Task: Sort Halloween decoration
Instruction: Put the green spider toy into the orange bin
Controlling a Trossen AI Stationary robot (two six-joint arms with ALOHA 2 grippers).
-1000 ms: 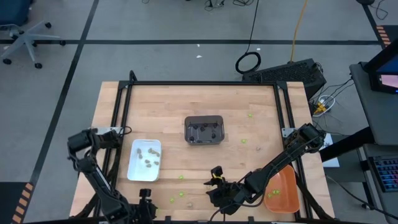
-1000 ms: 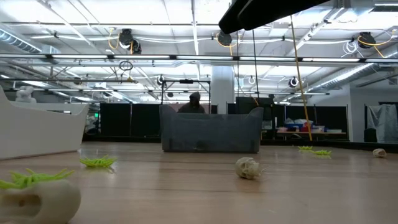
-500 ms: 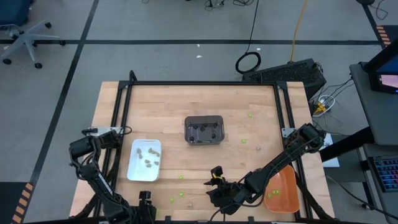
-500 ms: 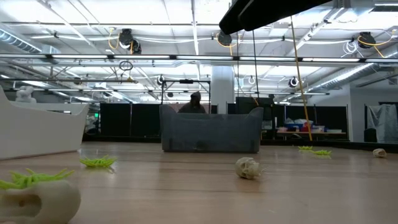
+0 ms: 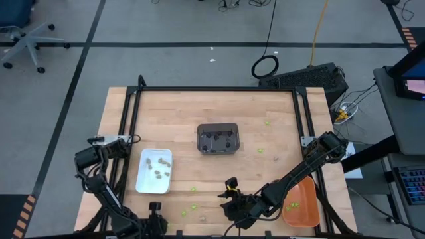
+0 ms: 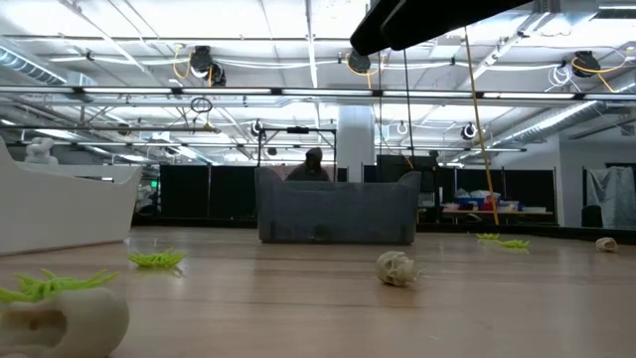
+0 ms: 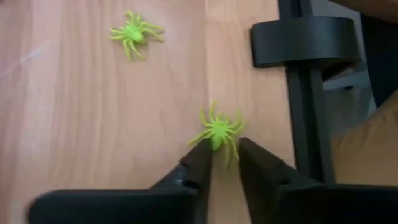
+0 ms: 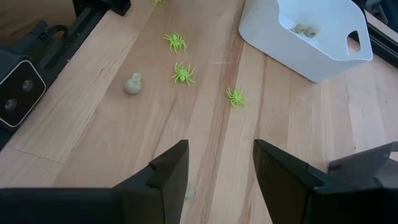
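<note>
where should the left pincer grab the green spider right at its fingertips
Take the green spider by its central body, straight down from above. It lies flat on the wood with thin legs splayed outward, offering little to grip. The left pincer already brackets it, fingers narrowly apart.

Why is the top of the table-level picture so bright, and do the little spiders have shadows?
Low view: long ceiling lights glare white across the top, so the grey tray looks dark against them. Left wrist view: the light is soft and even, and the green spider just ahead of the left pincer casts hardly any shadow on the wood.
</note>
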